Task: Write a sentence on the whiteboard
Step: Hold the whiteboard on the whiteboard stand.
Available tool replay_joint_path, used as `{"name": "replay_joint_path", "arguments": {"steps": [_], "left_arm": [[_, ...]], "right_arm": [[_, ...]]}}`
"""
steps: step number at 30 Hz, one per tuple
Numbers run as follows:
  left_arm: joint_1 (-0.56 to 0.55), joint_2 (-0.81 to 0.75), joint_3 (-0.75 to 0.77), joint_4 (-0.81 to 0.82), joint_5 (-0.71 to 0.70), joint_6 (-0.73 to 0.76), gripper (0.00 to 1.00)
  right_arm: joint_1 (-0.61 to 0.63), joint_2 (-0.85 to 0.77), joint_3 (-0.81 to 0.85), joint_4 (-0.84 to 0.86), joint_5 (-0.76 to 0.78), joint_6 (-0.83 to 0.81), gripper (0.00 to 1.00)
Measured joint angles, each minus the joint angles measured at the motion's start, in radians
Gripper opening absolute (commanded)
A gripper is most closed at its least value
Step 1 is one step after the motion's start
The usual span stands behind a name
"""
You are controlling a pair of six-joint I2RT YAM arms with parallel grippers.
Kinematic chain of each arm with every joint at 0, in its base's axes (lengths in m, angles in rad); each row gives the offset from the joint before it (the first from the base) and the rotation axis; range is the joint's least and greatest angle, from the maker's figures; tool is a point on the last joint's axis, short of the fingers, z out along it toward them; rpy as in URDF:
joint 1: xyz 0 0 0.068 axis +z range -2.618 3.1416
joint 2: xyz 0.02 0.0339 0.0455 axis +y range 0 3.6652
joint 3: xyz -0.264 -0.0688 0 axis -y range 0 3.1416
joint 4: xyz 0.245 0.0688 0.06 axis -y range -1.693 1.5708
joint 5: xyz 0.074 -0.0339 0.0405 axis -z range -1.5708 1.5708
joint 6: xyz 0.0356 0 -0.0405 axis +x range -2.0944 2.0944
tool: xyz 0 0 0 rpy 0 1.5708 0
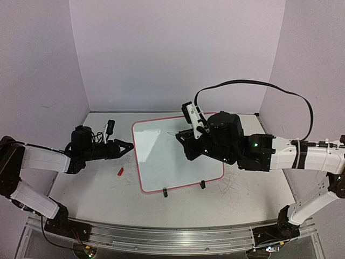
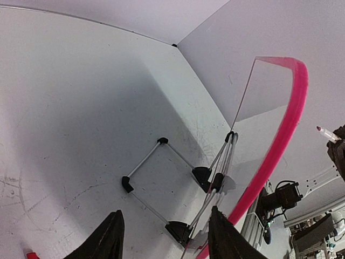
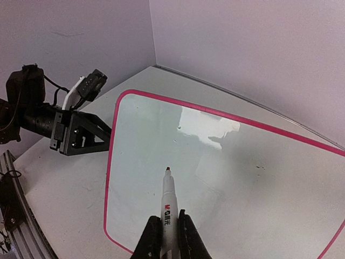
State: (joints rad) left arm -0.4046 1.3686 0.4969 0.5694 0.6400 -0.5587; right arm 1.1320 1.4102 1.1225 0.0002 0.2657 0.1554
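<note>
Lilac walls close round a scuffed grey-white surface (image 1: 242, 199), and the whiteboard (image 1: 161, 162) lies near its middle, a little askew, between the two arms. No sentence is on its glossy face yet.

The board looks light, thin and stiff, with a slick face. It rests on small black clip feet (image 1: 165, 192), so I judge it would skate or rock under a sideways stroke. The pink rim is the sensible place to steady it, well away from the writing area. The left gripper (image 1: 128, 147) sits just beside the left rim with its jaws apart and nothing between them. I cannot tell whether it touches the board.

The right gripper (image 3: 168, 218) is clamped on the marker (image 3: 167, 199), taking it by the barrel with the uncapped tip pointing down at the board from just above it. The marker is light and rigid with a smooth barrel. It could twist in the grip if pressed hard, and the soft tip likely wants only gentle contact.

A red cap (image 1: 121, 172) lies on the surface left of the board, clear of the strokes. From the left wrist, a wire stand (image 2: 127, 185) shows close by the rim. The left gripper crowds the edge where a line would probably start, and the right arm's black cable (image 1: 291, 94) loops high overhead.
</note>
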Motion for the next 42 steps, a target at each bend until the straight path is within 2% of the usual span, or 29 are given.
{"name": "replay_joint_path", "arguments": {"steps": [2, 6, 10, 13, 18, 24, 29, 37, 42], "left_arm": [[0.000, 0.005, 0.000, 0.016, 0.017, -0.001, 0.52], [0.001, -0.004, -0.005, 0.036, 0.029, -0.002, 0.60], [0.013, -0.058, -0.040, 0.043, 0.011, -0.023, 0.70], [0.022, -0.103, -0.066, 0.045, -0.012, -0.040, 0.73], [0.026, -0.138, -0.075, 0.063, 0.004, -0.046, 0.60], [0.026, -0.064, -0.043, 0.103, 0.098, -0.046, 0.50], [0.021, -0.024, -0.014, 0.140, 0.145, -0.045, 0.38], [0.008, 0.034, 0.008, 0.183, 0.179, -0.044, 0.30], [0.007, 0.046, 0.026, 0.194, 0.190, -0.043, 0.21]], "right_arm": [[0.003, 0.029, 0.020, 0.001, 0.002, -0.004, 0.00], [0.006, 0.083, 0.049, 0.006, 0.000, -0.010, 0.00], [0.008, 0.120, 0.069, 0.008, -0.010, -0.014, 0.00], [0.008, 0.136, 0.080, 0.008, -0.023, -0.016, 0.00], [0.008, 0.152, 0.103, 0.009, -0.041, -0.021, 0.00], [0.010, 0.205, 0.160, 0.025, -0.068, -0.022, 0.00], [0.015, 0.241, 0.178, 0.031, -0.080, -0.024, 0.00], [0.021, 0.269, 0.211, 0.035, -0.085, -0.024, 0.00], [0.024, 0.297, 0.236, 0.037, -0.084, -0.024, 0.00]]}}
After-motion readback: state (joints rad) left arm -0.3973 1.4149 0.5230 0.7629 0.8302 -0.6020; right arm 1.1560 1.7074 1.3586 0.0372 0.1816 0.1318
